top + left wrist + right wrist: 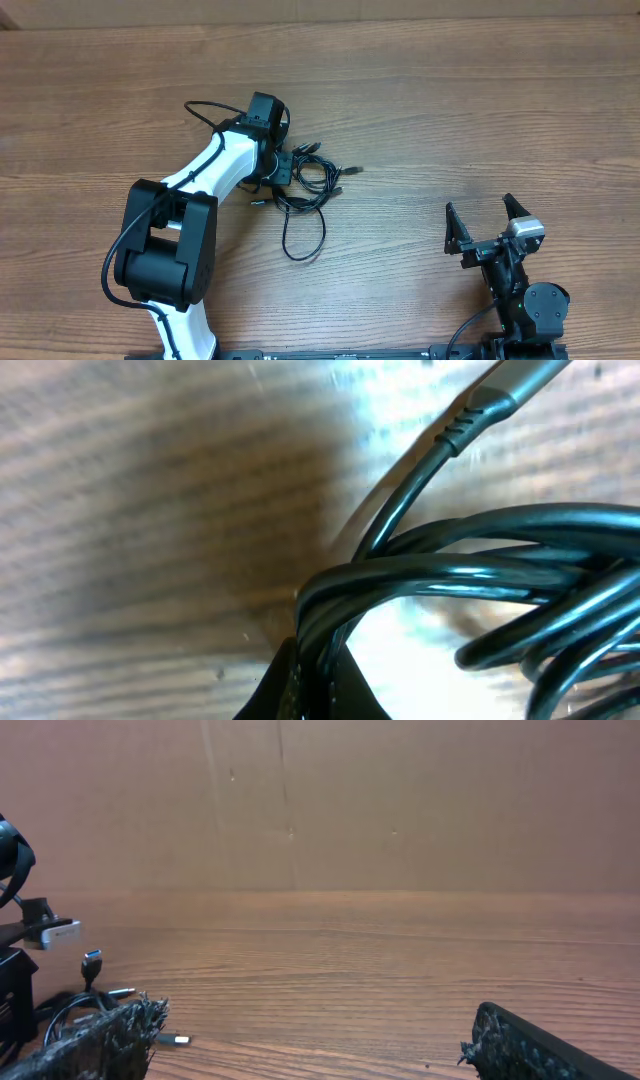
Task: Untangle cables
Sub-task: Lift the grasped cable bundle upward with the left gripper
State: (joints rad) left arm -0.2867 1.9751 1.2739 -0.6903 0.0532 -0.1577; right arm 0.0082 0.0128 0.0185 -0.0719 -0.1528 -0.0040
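Centrally, cables point(312, 178) sit well inside table point(450, 100) edges.

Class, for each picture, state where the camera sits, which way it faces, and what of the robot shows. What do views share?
Overhead: above the table, looking straight down; shows left gripper on the cables, right gripper open.
Left wrist: close above the table, facing the clamped cables; shut fingertips at the bottom edge.
Right wrist: low, facing across the table; its two spread fingers show.
Shared: all three see the cables.
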